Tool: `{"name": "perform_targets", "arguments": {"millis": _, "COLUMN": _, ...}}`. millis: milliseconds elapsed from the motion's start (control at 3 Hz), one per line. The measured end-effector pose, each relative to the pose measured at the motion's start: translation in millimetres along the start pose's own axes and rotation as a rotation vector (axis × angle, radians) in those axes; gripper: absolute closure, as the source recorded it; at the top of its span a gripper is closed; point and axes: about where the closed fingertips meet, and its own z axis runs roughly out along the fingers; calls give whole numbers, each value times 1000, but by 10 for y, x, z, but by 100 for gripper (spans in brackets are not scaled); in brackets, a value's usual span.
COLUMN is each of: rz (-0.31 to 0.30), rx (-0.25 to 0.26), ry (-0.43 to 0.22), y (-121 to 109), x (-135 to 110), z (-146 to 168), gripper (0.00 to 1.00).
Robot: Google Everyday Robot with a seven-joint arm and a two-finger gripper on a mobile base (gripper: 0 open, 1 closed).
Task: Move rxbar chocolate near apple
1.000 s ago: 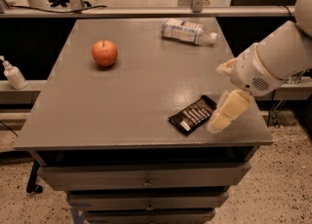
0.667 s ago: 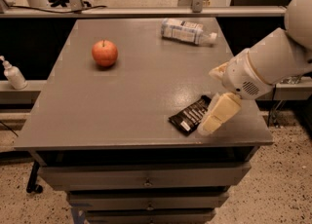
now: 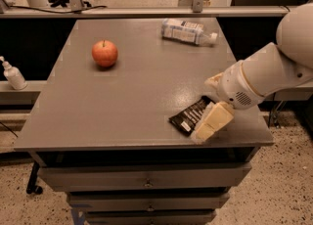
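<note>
The rxbar chocolate [image 3: 188, 116] is a flat black wrapper with white lettering, lying near the front right corner of the grey table [image 3: 122, 97]. The apple [image 3: 104, 53] is red-orange and stands far off at the back left. My gripper [image 3: 208, 125] comes in from the right and hangs over the bar's right end, with a cream finger [image 3: 213, 120] covering part of the wrapper. I cannot tell whether it touches the bar.
A clear plastic bottle with a white label [image 3: 187, 31] lies on its side at the back right of the table. A small white pump bottle [image 3: 13, 74] stands on a shelf left of the table. Drawers are below the table's front edge.
My gripper has moved left and a little down, from beside the bar's right end to over it. The bar, apple and bottle have not moved.
</note>
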Motion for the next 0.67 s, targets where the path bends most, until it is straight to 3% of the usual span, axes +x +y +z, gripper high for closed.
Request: {"name": "perform_targets", "arguments": {"millis": 667, "rz": 25, "rx": -10, "ry": -9, "y": 19, "x": 83, "z": 89, "gripper": 41}}
